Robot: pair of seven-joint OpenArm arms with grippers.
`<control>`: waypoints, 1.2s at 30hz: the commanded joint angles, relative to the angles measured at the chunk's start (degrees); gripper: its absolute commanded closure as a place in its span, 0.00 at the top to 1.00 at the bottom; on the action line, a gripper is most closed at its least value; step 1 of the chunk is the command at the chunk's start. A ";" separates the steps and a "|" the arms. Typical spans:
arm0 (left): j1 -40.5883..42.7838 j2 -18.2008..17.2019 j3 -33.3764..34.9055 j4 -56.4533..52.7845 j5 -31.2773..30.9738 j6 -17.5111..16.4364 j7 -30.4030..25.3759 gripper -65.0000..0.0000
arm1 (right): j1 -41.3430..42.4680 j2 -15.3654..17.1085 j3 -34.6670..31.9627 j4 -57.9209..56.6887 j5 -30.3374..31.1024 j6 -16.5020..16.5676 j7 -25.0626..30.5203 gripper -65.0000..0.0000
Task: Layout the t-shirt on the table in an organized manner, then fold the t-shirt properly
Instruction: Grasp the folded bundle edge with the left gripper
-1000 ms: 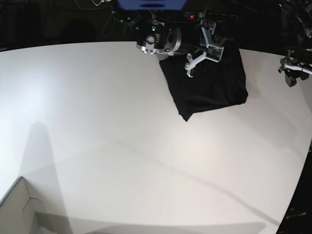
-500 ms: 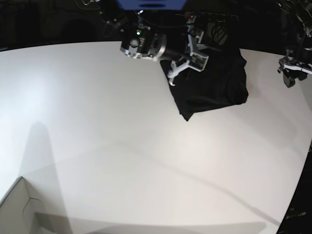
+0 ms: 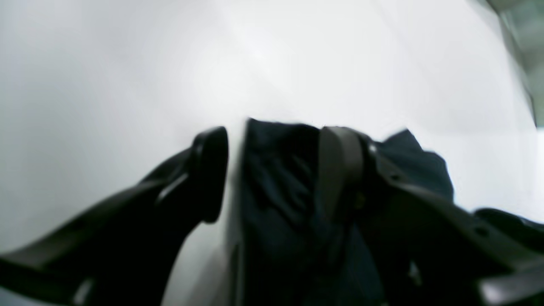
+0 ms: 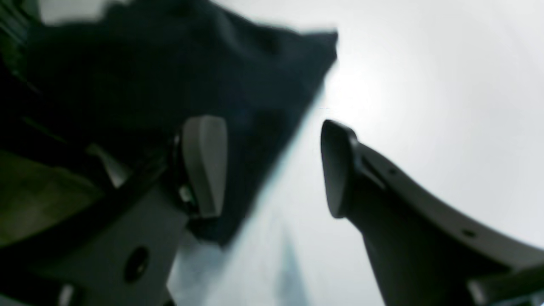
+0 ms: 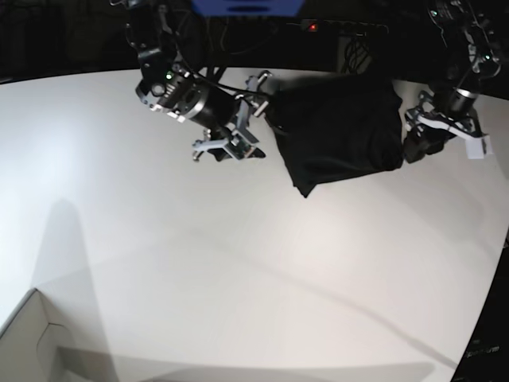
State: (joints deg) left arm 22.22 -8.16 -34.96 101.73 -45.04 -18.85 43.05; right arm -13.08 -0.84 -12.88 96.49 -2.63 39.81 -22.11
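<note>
The black t-shirt (image 5: 334, 127) lies in a compact folded bundle at the back of the white table (image 5: 238, 263). My right gripper (image 5: 231, 151) hovers just off the bundle's left edge, jaws open. In the right wrist view it (image 4: 272, 170) is empty, with the t-shirt (image 4: 148, 76) behind its left finger (image 4: 204, 165). My left gripper (image 5: 415, 150) sits at the bundle's right edge, also open. In the left wrist view it (image 3: 276, 170) frames the t-shirt (image 3: 276, 199), and bare table (image 3: 127, 63) shows beside the left finger (image 3: 210, 170).
A pale cardboard box corner (image 5: 24, 342) pokes in at the bottom left. The table's curved edge (image 5: 489, 294) runs down the right side. Dark equipment and cables (image 5: 350, 40) line the back beyond the shirt.
The right arm swung from above the shirt's back-left corner out to its left side and lower. The left arm came in from the far right to the shirt's right edge.
</note>
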 commanded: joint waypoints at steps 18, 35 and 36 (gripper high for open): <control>-4.94 -0.58 10.13 -6.22 3.67 -0.18 -1.51 0.51 | -1.73 -0.52 1.41 1.05 1.27 0.19 1.76 0.55; -7.05 -0.50 9.77 -9.03 3.15 -0.18 -1.25 0.01 | -1.47 -0.52 1.41 0.96 1.18 0.19 1.76 0.55; -7.05 -0.58 9.77 -9.03 3.15 -0.18 -1.25 0.00 | -1.47 -0.52 1.41 0.88 1.18 0.19 1.76 0.55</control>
State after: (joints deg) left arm 15.46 -8.25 -24.80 91.53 -40.99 -18.63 42.85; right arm -14.96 -0.97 -11.40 96.49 -2.55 39.81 -21.78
